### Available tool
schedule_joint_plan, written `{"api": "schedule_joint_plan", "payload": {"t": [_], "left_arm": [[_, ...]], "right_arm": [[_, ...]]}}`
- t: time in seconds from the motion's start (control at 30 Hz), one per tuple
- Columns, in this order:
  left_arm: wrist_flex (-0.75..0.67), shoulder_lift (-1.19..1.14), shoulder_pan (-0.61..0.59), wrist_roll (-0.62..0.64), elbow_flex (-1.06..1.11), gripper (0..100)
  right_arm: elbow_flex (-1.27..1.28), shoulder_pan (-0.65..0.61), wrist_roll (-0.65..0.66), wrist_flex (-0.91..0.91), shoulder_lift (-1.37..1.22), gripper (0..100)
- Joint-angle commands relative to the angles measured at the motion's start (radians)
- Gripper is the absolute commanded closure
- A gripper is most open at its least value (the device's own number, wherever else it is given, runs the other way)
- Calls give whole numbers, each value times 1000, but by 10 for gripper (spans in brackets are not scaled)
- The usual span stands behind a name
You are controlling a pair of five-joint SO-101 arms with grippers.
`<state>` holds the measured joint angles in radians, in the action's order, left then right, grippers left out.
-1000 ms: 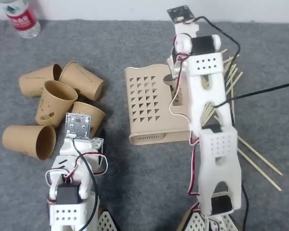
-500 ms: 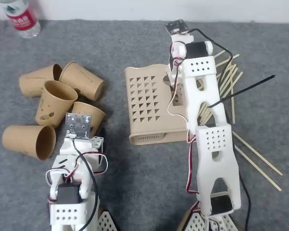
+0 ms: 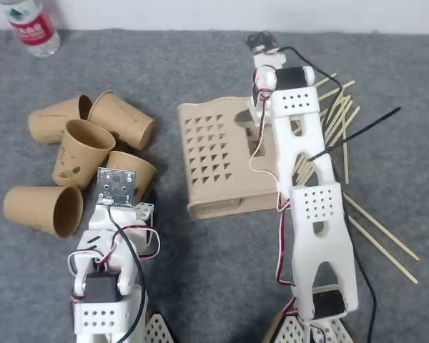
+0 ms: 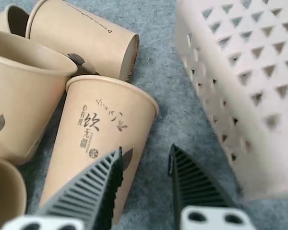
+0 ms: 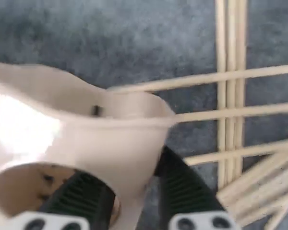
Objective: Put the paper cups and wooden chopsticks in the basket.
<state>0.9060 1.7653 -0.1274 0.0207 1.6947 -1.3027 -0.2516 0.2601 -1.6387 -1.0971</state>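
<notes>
The left gripper (image 4: 145, 152) is held with its jaws apart and nothing between them, one jaw over a paper cup (image 4: 101, 139) lying on its side on the grey carpet (image 3: 214, 264); four other cups (image 3: 79, 153) are clustered around it; the basket (image 3: 214, 153) is set between cups and wooden chopsticks (image 3: 339, 118), its wall clamped by the right gripper (image 5: 129, 167); the chopsticks are scattered just beside it; a bottle (image 3: 30, 25) is seen farthest off.
</notes>
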Motion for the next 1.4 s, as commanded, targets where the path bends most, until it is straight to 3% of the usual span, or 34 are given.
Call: {"api": "schedule_joint_plan", "payload": {"t": [0.0,0.5,0.7,0.83,1.13,1.37], "left_arm": [[-21,5,21,-9,-8,848],[-20,5,44,-9,-8,848],[-18,5,38,-11,-10,848],[-18,5,38,-11,-10,848],[-18,3,38,-11,-8,848],[-18,3,38,-11,-8,848]], "right_arm": [[-38,-5,52,-2,10,983],[-38,-47,48,-88,432,991],[-40,-140,-81,-137,687,991],[-38,-180,-97,-137,874,991],[-25,-154,-230,-153,1234,992],[348,-160,-293,-153,1541,989]]}}
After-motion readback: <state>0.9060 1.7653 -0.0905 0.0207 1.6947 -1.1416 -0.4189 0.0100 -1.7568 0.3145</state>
